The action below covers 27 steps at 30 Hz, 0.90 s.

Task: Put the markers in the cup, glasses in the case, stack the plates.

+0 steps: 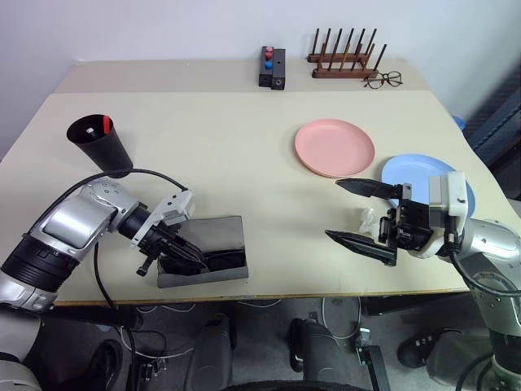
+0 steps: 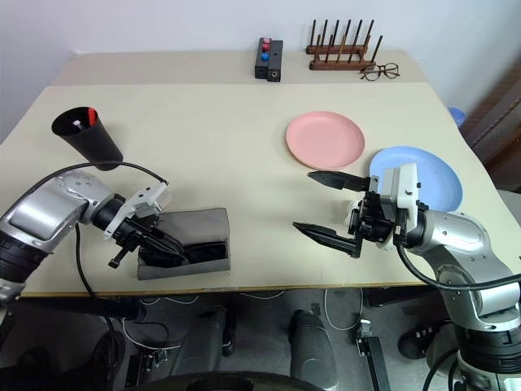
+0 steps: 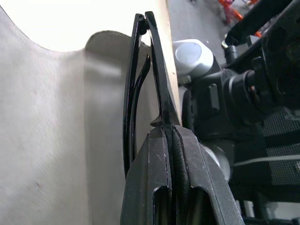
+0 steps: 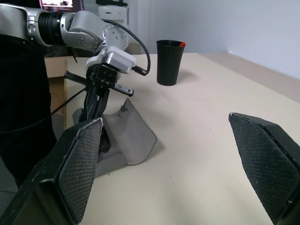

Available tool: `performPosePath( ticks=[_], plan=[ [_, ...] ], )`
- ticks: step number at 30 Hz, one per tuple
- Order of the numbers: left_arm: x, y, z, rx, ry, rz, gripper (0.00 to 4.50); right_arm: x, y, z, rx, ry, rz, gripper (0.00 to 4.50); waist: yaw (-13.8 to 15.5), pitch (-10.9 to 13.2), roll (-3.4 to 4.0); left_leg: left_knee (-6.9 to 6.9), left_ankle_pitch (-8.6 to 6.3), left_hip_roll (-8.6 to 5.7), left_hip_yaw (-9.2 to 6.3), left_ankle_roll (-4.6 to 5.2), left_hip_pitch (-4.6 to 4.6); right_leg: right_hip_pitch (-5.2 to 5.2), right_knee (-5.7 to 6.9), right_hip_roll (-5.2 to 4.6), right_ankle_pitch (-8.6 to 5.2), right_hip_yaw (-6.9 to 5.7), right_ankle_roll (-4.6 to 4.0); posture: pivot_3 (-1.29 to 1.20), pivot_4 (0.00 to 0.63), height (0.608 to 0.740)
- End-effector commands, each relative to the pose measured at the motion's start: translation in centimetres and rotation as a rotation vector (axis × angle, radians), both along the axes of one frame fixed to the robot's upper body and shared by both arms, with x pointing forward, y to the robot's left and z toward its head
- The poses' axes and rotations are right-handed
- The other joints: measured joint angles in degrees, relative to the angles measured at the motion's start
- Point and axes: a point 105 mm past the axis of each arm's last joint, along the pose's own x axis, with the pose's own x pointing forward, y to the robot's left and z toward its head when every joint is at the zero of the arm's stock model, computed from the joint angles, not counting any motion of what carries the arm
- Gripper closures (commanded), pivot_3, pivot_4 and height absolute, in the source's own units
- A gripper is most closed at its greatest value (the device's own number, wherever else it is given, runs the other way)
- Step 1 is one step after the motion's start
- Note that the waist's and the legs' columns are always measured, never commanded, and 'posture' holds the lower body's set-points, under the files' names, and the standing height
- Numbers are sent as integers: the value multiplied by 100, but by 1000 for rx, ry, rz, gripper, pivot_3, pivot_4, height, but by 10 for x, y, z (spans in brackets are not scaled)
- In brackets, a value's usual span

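Head views: we are seeing the left end effector pinching the glasses inside the open case at the bench front edge. The right end effector is hovering spread wide, empty, beside the blue plate.

Left wrist view: fingers are pressed onto a temple arm.

Right wrist view: we are advising seating the frame flat, clear of the lid, before releasing.
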Motion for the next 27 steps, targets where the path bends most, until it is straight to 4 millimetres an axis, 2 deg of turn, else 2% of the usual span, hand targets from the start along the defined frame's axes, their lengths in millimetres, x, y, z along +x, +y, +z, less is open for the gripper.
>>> performPosePath(
  ticks=[1, 7, 18, 27],
  plan=[
    [3, -2, 5, -34, -26, 9, 4400, -4, 1, 10, 4, -58, 5, 96, 0, 0, 0, 0, 0, 0, 0, 0, 0, 0, 1, 0, 0, 0, 0, 0, 150, 740],
    [-1, 2, 1, 2, 10, 33, 4400, -3, 0, 10, 3, -57, 0, 96, -2, 0, 0, 0, 0, 0, 0, 0, 0, 0, 0, 0, 0, 0, 0, 0, 150, 740],
    [-11, -3, 10, -31, 129, 88, 4400, -2, -1, 7, -1, -55, -3, 96, -3, 0, 0, -1, 0, 0, -1, 0, 0, 0, 0, 0, 0, 0, 1, 0, 150, 740],
    [-11, -2, 8, -4, 137, 122, 4400, -2, -3, 5, -20, -60, -8, 96, -3, 0, 0, 0, 0, 0, -1, 0, 0, 0, 0, 0, 0, 0, 0, 0, 150, 740]
  ],
)
